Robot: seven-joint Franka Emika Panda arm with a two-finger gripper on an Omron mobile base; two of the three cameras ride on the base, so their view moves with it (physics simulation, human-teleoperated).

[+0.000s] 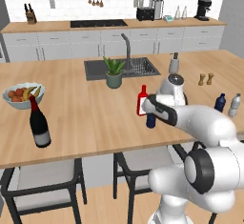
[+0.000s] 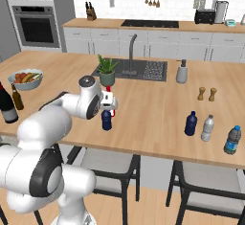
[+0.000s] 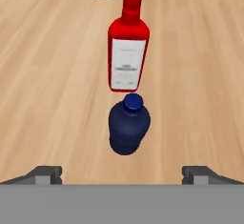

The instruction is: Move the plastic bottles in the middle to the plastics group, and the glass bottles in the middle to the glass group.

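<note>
Two bottles stand mid-desk, near the front edge: a blue bottle [image 3: 128, 128] and, just behind it toward the sink, the red bottle [image 3: 128, 51]. The gripper [image 3: 121, 173] hovers above the blue one with its jaws wide, holding nothing. Another blue bottle [image 2: 191, 123] already stands just beside the pale bottle [image 2: 207, 128] toward the desk's right end (a clear bottle with a blue label [image 2: 232, 140] stands nearer that end too), so I judge one plastic bottle sorted. Left to do: the middle blue bottle goes right to that plastics group, and the red one goes to the wine bottle [image 1: 39, 123] at the desk's left end, near the fruit bowl [image 1: 23, 96]. Roughly a third is done.
</note>
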